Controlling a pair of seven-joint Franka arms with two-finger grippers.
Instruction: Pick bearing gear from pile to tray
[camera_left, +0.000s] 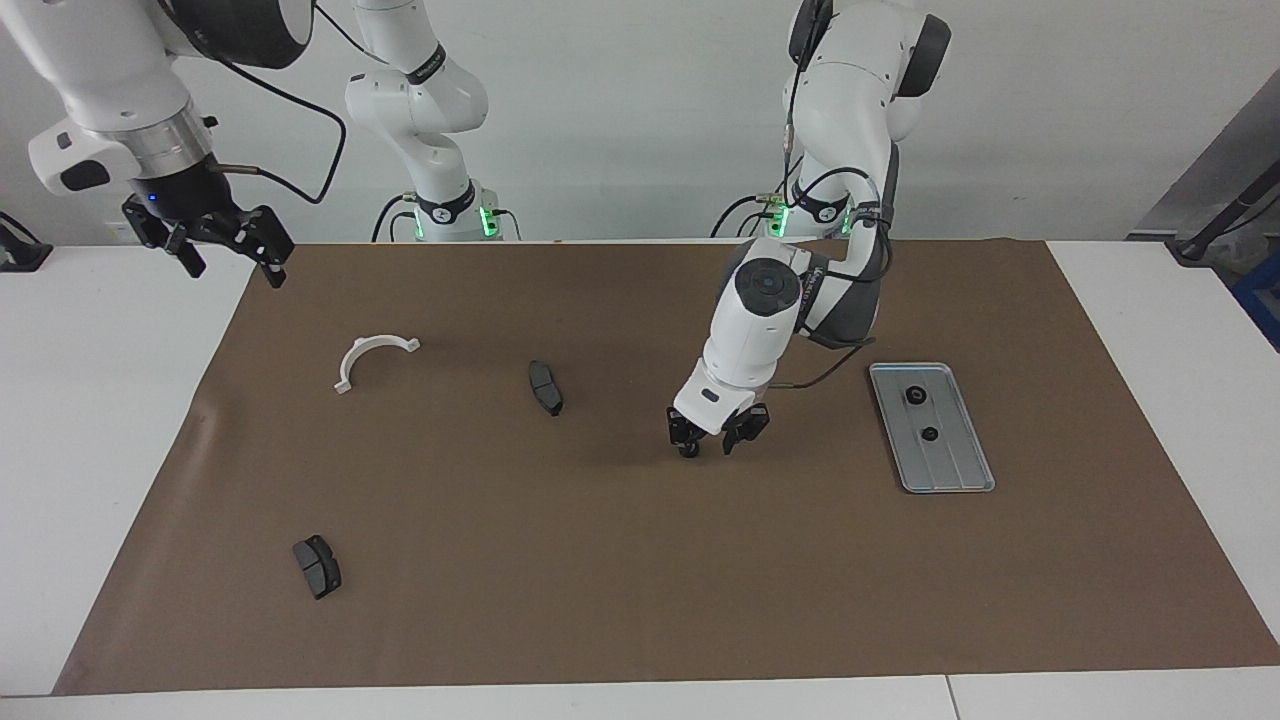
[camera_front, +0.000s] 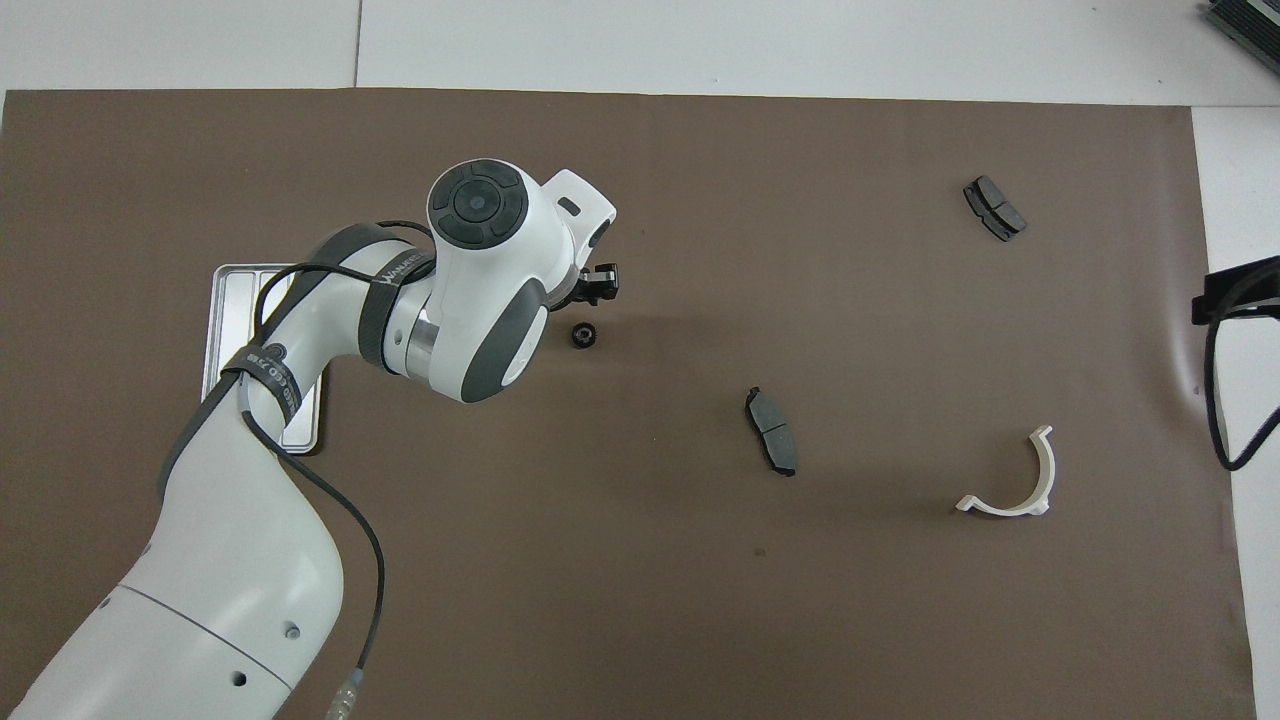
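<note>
Black gear (camera_front: 583, 335), silver ridged tray (camera_left: 955, 470)

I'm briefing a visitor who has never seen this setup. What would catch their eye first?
Probably the left gripper, low over the brown mat with its fingers open above a small black gear. Next, the silver tray toward the left arm's end of the table, already holding two black gears. The right gripper is moving, raised, at the other end.

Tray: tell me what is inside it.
In the facing view the tray holds two small black round gears, one nearer the robots than the other. In the overhead view the left arm covers most of the tray, hiding both.
</note>
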